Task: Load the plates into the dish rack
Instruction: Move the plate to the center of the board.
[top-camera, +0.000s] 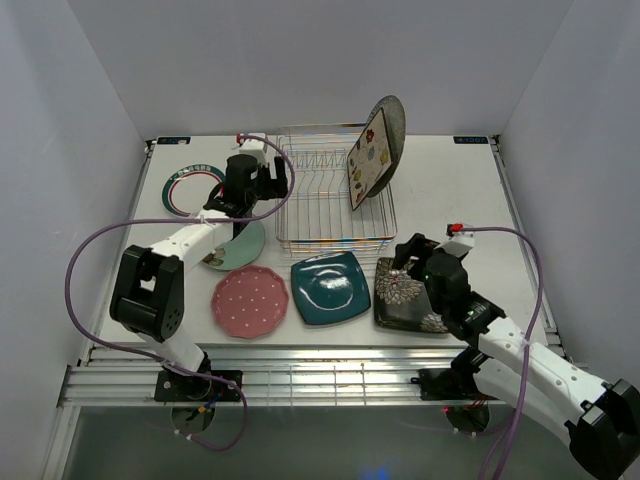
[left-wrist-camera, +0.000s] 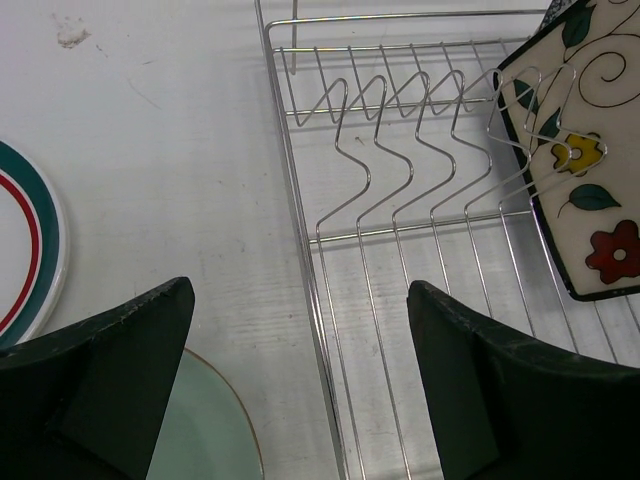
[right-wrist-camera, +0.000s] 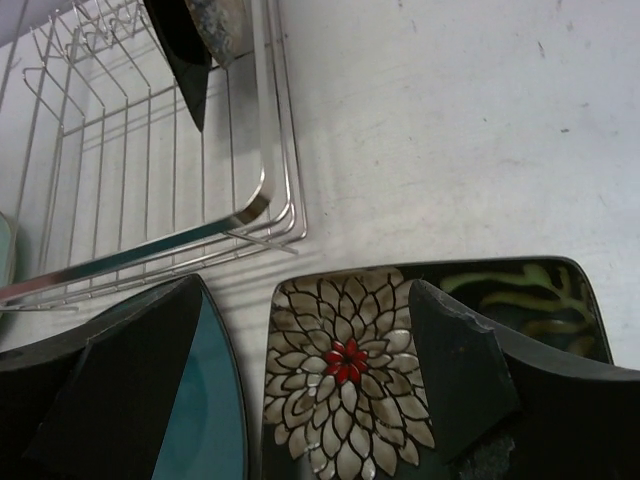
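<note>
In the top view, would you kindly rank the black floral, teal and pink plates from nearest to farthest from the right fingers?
1. Black floral plate, under the right fingers.
2. Teal plate, just left.
3. Pink plate, farther left.

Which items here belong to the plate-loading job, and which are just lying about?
Job: dish rack; in it, speckled grey plate, cream floral plate; on the table, black floral plate, teal plate, pink dotted plate, mint plate, teal-rimmed white plate.
Lying about: nothing loose; only purple cables.
</note>
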